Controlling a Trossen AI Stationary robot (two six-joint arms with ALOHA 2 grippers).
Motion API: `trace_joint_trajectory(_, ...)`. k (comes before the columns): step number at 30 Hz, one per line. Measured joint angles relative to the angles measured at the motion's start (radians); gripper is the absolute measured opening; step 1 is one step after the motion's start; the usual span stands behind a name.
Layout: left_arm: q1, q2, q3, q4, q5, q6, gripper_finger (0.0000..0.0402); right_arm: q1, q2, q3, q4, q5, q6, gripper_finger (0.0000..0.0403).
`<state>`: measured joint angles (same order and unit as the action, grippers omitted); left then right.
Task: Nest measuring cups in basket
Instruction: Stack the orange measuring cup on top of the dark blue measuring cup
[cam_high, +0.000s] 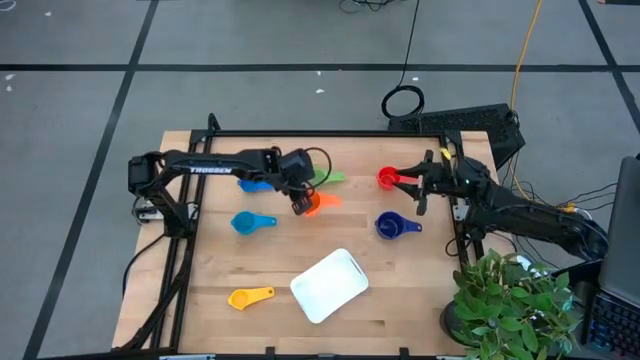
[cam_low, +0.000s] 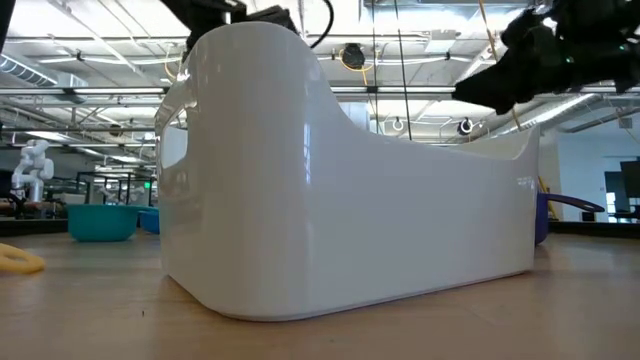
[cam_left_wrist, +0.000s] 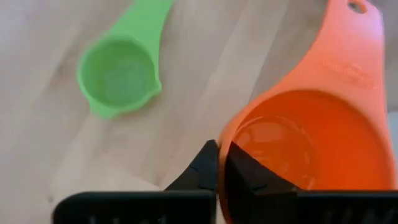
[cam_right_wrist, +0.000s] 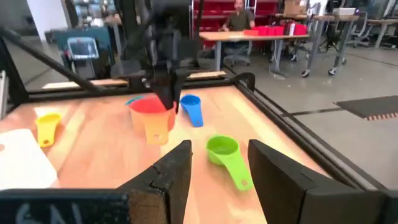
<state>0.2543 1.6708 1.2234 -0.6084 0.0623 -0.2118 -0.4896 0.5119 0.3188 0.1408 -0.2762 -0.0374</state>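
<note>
My left gripper (cam_high: 300, 203) is shut on the orange measuring cup (cam_high: 320, 202) near the table's middle. The green cup (cam_high: 331, 178) lies just beyond it. One blue cup (cam_high: 255, 185) shows under the left arm, and another (cam_high: 252, 222) lies nearer. The yellow cup (cam_high: 250, 296) and the white basket (cam_high: 328, 285) rest near the front edge. The navy cup (cam_high: 395, 226) is right of centre. My right gripper (cam_high: 424, 183) is open and held level. The red cup (cam_high: 389, 178) lies just off its fingertips, handle toward them, and no touch shows. My left gripper pinches the orange cup's bowl wall (cam_left_wrist: 225, 140) on the side away from the handle (cam_left_wrist: 354, 43). One finger (cam_left_wrist: 255, 174) is inside the bowl and one (cam_left_wrist: 199, 171) outside. The fingers slant down from the table's left. The cup (cam_right_wrist: 152, 121) looks lifted off the table.
A potted plant (cam_high: 510, 305) stands at the near right corner and a dark keyboard (cam_high: 470, 125) beyond the far right edge. A black frame rail (cam_high: 320, 134) runs along the table's far edge. In the low view the basket (cam_low: 350, 200) hides most of the table.
</note>
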Motion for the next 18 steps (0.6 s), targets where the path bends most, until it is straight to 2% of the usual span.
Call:
trace_joint_trajectory(6, 0.01, 0.0, 0.073, -0.041, -0.014, 0.008, 0.0007, 0.007, 0.182, 0.13, -0.01, -0.088, -0.035, 0.0153)
trace_joint_trajectory(12, 0.014, 0.0, 0.08, -0.022, -0.018, 0.0, 0.0007, 0.061, 0.372, 0.253, -0.01, -0.093, -0.101, 0.0156)
trace_joint_trajectory(18, 0.014, 0.0, 0.08, 0.008, -0.017, -0.018, 0.0007, 0.119, 0.543, 0.349, 0.01, -0.091, -0.127, 0.0204)
